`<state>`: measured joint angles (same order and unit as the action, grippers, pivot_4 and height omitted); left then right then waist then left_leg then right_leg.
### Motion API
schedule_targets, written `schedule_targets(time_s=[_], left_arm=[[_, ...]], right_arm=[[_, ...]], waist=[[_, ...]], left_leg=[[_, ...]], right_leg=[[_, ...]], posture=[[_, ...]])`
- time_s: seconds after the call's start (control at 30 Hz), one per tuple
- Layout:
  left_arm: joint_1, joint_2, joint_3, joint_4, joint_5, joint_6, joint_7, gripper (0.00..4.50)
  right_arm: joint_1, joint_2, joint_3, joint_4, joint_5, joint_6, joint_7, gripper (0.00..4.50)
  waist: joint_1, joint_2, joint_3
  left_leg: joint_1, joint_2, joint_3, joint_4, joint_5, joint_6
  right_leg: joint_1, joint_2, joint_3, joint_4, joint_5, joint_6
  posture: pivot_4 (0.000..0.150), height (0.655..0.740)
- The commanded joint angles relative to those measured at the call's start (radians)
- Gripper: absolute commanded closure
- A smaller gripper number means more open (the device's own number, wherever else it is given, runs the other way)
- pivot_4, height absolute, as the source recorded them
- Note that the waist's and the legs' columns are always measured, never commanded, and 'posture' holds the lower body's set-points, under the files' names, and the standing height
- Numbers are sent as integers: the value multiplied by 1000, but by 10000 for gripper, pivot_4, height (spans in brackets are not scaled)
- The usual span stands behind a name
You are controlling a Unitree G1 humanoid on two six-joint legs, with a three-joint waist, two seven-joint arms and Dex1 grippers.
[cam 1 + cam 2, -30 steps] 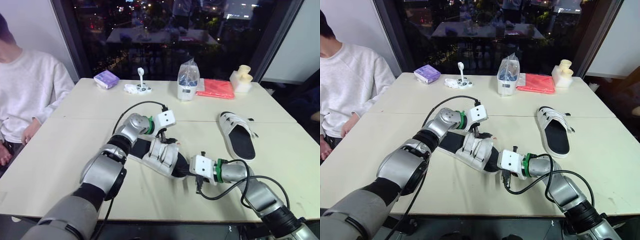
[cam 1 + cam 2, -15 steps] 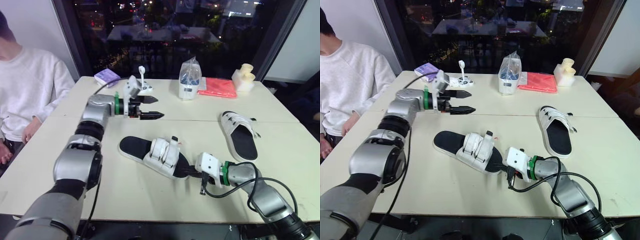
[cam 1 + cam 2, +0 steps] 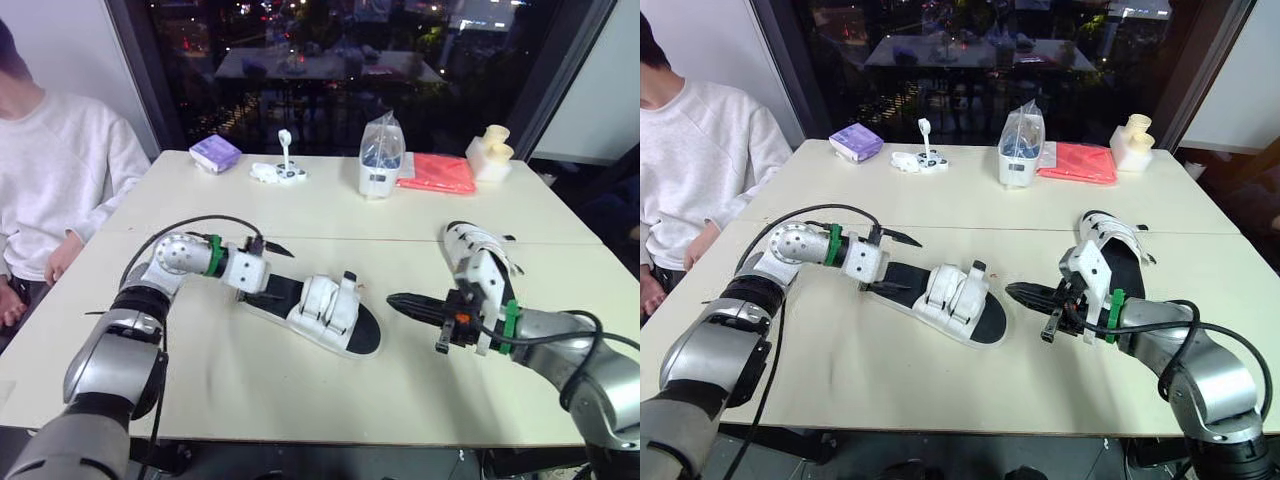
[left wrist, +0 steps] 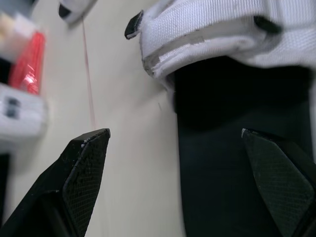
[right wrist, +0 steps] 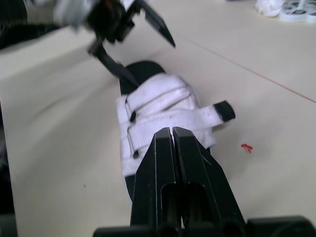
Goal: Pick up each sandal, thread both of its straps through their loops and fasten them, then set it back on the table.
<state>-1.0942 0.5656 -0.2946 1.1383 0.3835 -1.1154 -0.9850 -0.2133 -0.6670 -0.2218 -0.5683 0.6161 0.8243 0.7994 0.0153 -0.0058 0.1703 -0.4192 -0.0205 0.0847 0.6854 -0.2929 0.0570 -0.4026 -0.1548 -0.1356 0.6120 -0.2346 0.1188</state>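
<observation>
A white sandal with a black footbed lies flat on the table, its two straps lying across the top. My left gripper is open at the sandal's heel. In the left wrist view its fingers stand wide apart with the footbed between them. My right gripper is shut on nothing and hovers a short way to the right of the sandal's toe, pointing at it. The second white sandal lies further right, partly hidden by my right wrist.
A person in a white sweater sits at the table's left edge. Along the far side stand a purple box, a small white object, a bagged container, a red cloth and a cream object.
My left gripper came back down from over the far side of the table to the sandal's heel. My right gripper pulled away from the toe, to the right. The sandal stayed put.
</observation>
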Motion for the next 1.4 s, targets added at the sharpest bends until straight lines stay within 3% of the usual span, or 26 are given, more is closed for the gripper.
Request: schedule_targets(time_s=[0.03, 0.2, 0.43, 0.53, 0.7, 0.87, 0.9, 0.97, 1.13, 1.2, 1.27, 1.33, 1.4], left_arm=[[-56, 26, -87, 17, 243, -108, 384, 465], [-107, 39, -311, 4, 628, -121, 984, 465], [-215, -24, -650, 46, 994, -49, 1713, 465], [-256, -58, -775, 64, 1098, -18, 1964, 465], [-302, -116, -931, 105, 1199, 19, 2231, 465], [-315, -164, -1005, 152, 1224, 56, 2322, 465], [-317, -173, -1011, 159, 1221, 58, 2327, 2739], [-319, -185, -1020, 168, 1214, 58, 2333, 8887], [-318, -193, -1011, 183, 1177, 55, 2321, 34181], [-315, -194, -963, 199, 1120, 40, 2257, 44593], [-309, -194, -902, 219, 1045, 33, 2162, 44855], [-295, -194, -773, 254, 900, 38, 1970, 44855], [-273, -206, -588, 286, 698, 93, 1682, 44855]], right_arm=[[-8, 3, -80, -56, 94, 31, -51, 45000], [11, -25, -93, -71, 102, 25, -91, 45000], [32, -56, -103, -76, 112, 16, -114, 45000], [44, -71, -108, -77, 111, 12, -122, 45000], [63, -87, -115, -82, 118, 3, -129, 45000], [69, -96, -111, -82, 121, -6, -137, 45000], [71, -97, -109, -82, 119, -9, -139, 45000], [74, -99, -104, -82, 116, -13, -143, 45000], [80, -104, -95, -82, 114, -22, -147, 45000], [81, -102, -87, -79, 109, -26, -149, 45000], [81, -101, -80, -78, 104, -30, -151, 45000], [80, -99, -71, -76, 99, -35, -152, 45000], [77, -98, -61, -69, 93, -43, -152, 45000]], waist=[[0, 0, 0], [2, -1, 0], [33, -2, -1], [36, -2, 0], [29, -4, 1], [26, -5, 2], [25, -6, 2], [26, -6, 2], [26, -6, 2], [28, -6, 2], [26, -6, 2], [25, -6, 2], [24, -6, 2]], left_leg=[[-2, 0, 0, 0, 0, 0], [-5, 0, 1, 0, 0, 1], [-6, -1, 0, 2, -1, 5], [-7, -1, 1, 4, -2, 6], [-9, 0, 1, 6, -2, 7], [-9, 0, 1, 8, -2, 7], [-9, 0, 1, 8, -2, 7], [-9, 0, 1, 9, -2, 7], [-11, 0, 0, 12, -3, 8], [-11, 0, 0, 13, -3, 8], [-11, 0, 0, 14, -3, 8], [-11, 0, 0, 14, -3, 8], [-11, 0, 0, 14, -3, 8]], right_leg=[[-2, 0, 0, 0, 0, 0], [-3, 3, -1, 2, 0, 1], [-3, 2, 0, 2, 0, 2], [-3, 2, 0, 2, 0, 2], [-3, 2, 0, 2, 0, 4], [-3, 2, 0, 2, -1, 4], [-3, 2, 0, 2, -1, 4], [-3, 1, 0, 2, -1, 4], [-4, 0, 0, 2, -1, 4], [-4, 0, 0, 2, -1, 4], [-4, 0, 0, 3, -1, 4], [-4, -1, 0, 3, 0, 4], [-5, -1, 0, 3, 0, 4]], posture=[[1500, 7400], [1500, 7400], [1500, 7400], [1500, 7400], [1500, 7400], [1500, 7400], [1500, 7400], [1500, 7400], [1500, 7400], [1500, 7400], [1500, 7400], [1500, 7400], [1500, 7400]])
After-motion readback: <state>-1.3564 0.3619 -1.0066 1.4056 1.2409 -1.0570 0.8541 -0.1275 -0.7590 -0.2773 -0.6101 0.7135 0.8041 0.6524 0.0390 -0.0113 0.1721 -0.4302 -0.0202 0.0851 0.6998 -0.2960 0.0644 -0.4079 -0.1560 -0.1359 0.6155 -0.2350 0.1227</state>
